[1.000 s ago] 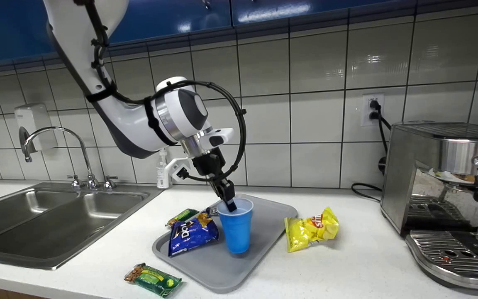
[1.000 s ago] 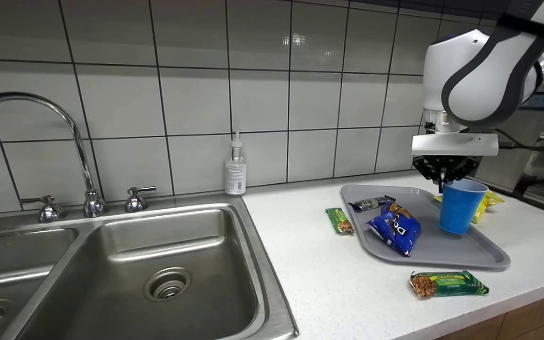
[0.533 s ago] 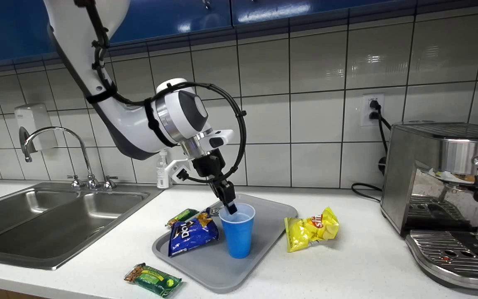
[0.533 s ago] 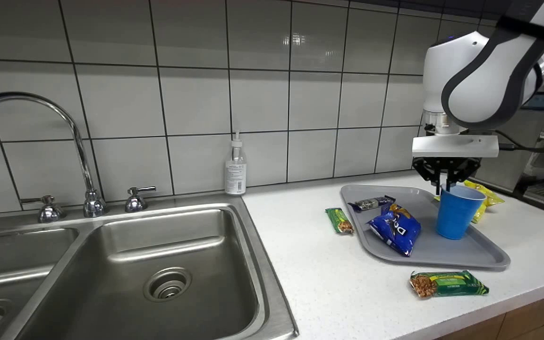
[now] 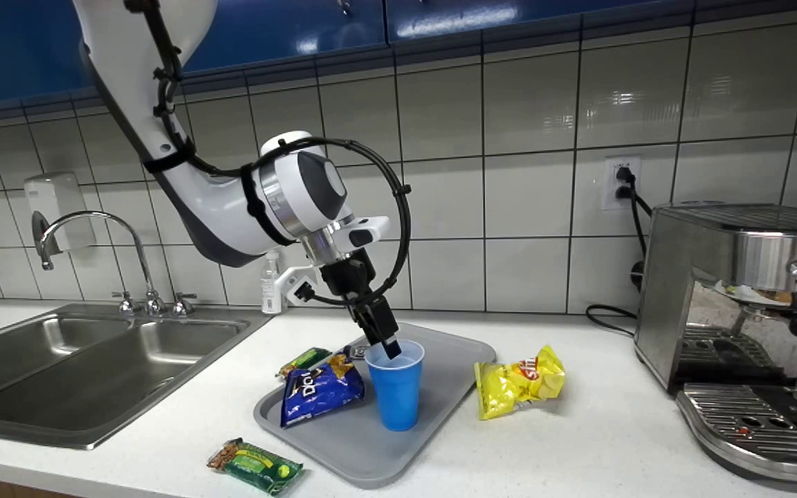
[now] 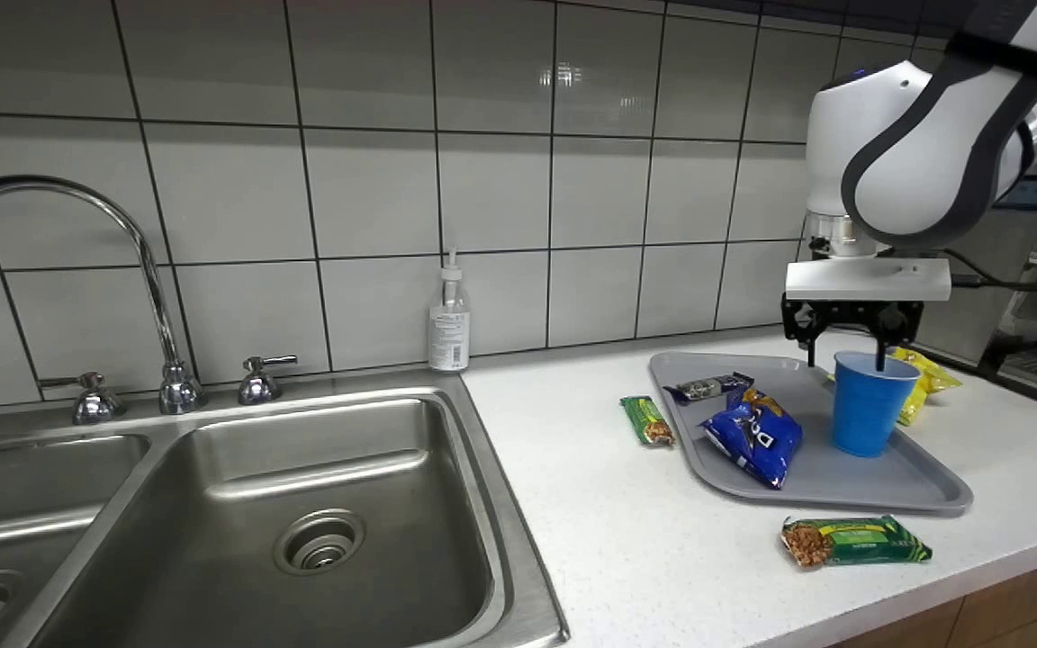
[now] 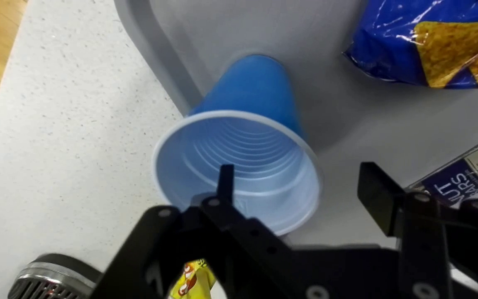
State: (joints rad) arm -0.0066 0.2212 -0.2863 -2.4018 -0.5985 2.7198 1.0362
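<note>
white countertop point(image 5: 544, 456), grey tray point(image 5: 443, 360), yellow bag point(image 5: 517, 386), two green bars point(image 6: 861, 542) point(image 6: 647, 421) on it

in an exterior view: gripper point(image 5: 390, 349) at mouth of blue cup point(image 5: 396, 396), upright on grey tray point(image 5: 443, 377); blue snack bag point(image 5: 322, 393) alongside; yellow bag point(image 5: 517, 384) on counter point(image 5: 606, 422).

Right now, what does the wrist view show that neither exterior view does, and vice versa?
Only the wrist view shows the ringed walls deep inside the tall blue plastic cup, plus readable NUT lettering on the dark, shiny wrapper. Only the exterior views show the stainless-steel double sink and clear pump bottle. All share the cup, grey plastic tray, shiny blue chip bag and open black gripper.
</note>
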